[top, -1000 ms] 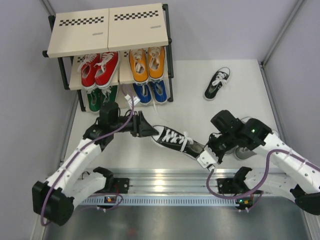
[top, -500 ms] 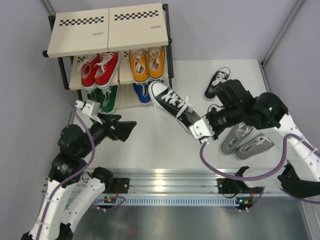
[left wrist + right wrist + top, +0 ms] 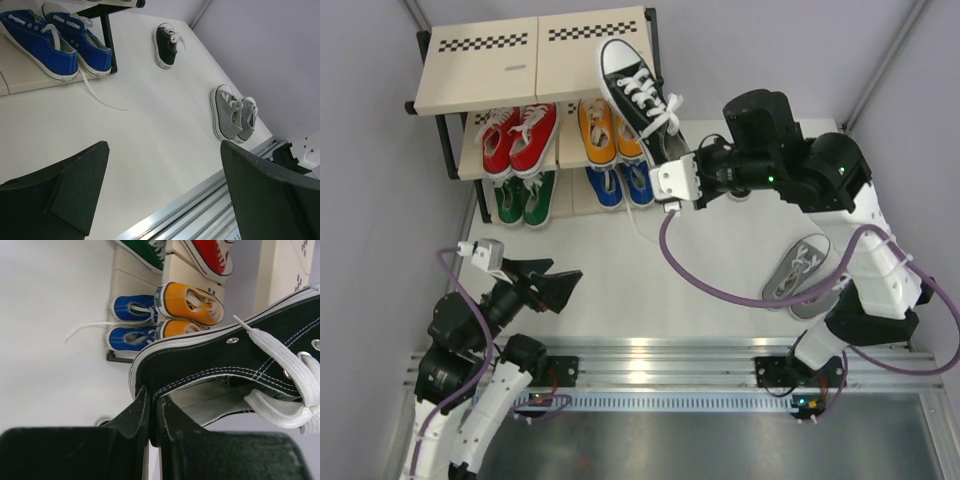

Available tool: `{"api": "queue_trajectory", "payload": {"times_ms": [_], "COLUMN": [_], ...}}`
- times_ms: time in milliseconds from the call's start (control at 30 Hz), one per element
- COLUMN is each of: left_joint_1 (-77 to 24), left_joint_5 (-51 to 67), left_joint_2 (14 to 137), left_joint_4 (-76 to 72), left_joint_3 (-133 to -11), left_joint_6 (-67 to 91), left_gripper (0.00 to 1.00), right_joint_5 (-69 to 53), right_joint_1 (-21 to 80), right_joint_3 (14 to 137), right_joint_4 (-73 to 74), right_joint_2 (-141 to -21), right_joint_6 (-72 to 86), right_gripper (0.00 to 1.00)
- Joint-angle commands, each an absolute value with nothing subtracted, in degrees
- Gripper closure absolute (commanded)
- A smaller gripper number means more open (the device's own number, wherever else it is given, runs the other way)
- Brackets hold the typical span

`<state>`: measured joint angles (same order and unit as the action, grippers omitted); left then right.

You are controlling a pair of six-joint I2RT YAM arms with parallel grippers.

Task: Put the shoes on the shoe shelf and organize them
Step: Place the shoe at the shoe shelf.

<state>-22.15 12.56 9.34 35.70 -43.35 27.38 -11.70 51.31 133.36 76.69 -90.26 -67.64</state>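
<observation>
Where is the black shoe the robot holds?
Top view: the black shoe hangs from the right gripper, over the right end of the shoe shelf, above the orange shoes.

Bright, even, diffuse overhead light; soft shadows beneath the shoe shelf (image 3: 470, 80); glare on the metal rail (image 3: 650, 352); wrist-view foregrounds perhaps slightly soft.

"ALL STAR" on heels of blue shoes (image 3: 55, 44)
</observation>
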Motion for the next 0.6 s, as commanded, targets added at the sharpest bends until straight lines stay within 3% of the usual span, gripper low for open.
{"api": "queue_trajectory", "payload": {"times_ms": [0, 567], "left_joint_1": [-22.1, -22.0], "left_joint_5": [11.7, 11.9], "left_joint_2": [8.0, 4.0], "left_joint_4": [36.6, 37.6], "left_joint_3": [-42.3, -39.0], "left_joint_6": [28.3, 28.9], "left_gripper": [0.02, 0.02], "right_joint_5": [-4.5, 8.8], "right_joint_1": [52.7, 52.7], "right_joint_3": [138.2, 145.7], "right_joint_4": [62.0, 42.1], "right_joint_2": [-92.8, -105.4], "right_joint_6": [-66.9, -70.7], "right_gripper": [1.00, 1.00]}}
